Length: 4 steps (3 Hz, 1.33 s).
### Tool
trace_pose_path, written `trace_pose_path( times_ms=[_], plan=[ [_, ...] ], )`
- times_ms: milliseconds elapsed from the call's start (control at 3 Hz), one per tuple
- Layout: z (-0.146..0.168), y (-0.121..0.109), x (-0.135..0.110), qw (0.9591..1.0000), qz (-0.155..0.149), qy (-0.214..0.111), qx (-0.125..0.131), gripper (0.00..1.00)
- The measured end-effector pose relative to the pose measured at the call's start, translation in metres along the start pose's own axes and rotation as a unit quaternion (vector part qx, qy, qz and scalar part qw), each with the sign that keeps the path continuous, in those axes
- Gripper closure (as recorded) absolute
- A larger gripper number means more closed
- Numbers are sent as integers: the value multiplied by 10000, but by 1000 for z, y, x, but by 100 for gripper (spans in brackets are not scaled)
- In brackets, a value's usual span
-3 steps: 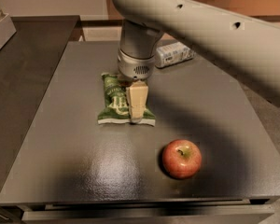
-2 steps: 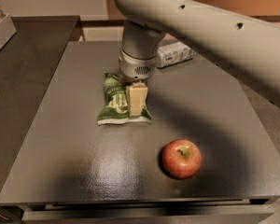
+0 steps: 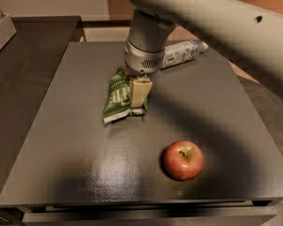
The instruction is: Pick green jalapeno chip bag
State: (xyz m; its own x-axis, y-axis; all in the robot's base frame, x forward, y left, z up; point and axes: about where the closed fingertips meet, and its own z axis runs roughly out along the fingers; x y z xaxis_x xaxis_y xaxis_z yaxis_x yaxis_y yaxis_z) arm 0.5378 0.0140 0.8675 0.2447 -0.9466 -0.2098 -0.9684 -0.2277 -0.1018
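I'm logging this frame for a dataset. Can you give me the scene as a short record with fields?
target: green jalapeno chip bag, held in the gripper, just lifting off the table, left of centre
robot: end effector at the bag's right side, holding it
apple: red apple, front right, apart from the bag
bottle: clear plastic bottle, on its side at the back

Gripper [image 3: 136, 98] on the green jalapeno chip bag [image 3: 116, 98], desk [image 3: 61, 164] centre; apple [image 3: 183, 160] blocks the front-right corner, bottle [image 3: 181, 54] (lying down) the back edge; left edge free.
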Motion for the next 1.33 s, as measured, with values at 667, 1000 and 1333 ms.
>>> trace_pose_path(
  times_ms=[667,1000,1333],
  plan=[
    [-57,-6,-5,9983,-93,-368,448,100],
    [-85,-8,-6,9962,-164,-552,659,100],
    [-111,-13,-6,9936,-227,-709,843,100]
  ],
)
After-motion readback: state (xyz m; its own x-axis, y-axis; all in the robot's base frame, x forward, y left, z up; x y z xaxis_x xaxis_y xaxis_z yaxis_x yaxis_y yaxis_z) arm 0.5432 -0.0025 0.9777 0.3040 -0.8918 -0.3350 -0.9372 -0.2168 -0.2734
